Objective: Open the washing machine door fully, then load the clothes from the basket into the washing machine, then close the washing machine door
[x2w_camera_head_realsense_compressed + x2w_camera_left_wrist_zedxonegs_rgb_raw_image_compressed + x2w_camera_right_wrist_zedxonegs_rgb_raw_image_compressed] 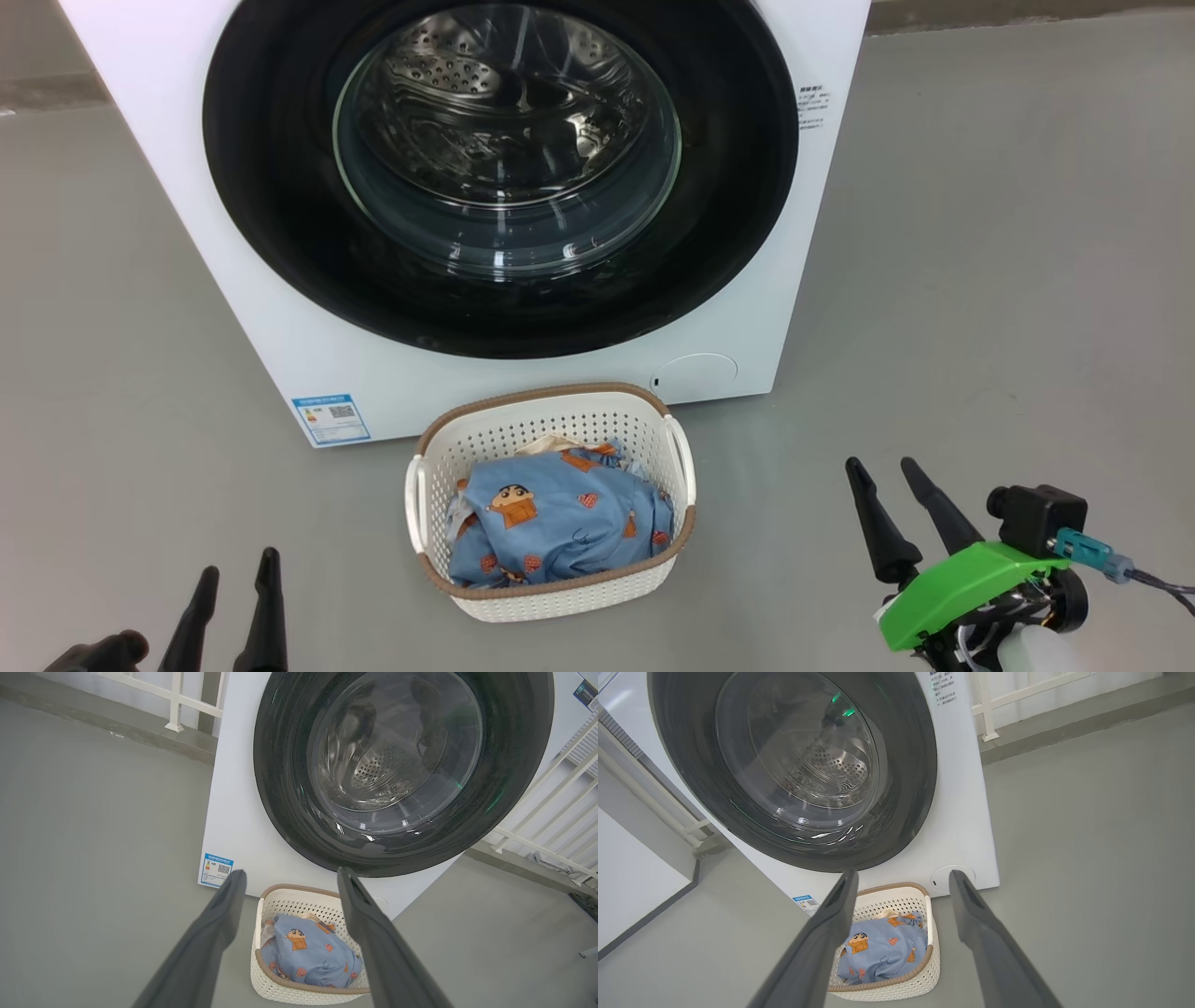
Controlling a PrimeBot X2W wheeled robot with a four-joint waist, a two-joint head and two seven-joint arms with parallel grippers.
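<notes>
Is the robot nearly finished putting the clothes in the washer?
Not yet. Nothing looks done: the washing machine door is shut and the clothes lie in the basket. The left tool and right tool are open and empty. Left to do: opening, loading, closing.

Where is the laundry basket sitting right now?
In the head view, the basket sits on the floor at centre, directly in front of the washing machine, below its closed door, with the clothes inside.
</notes>
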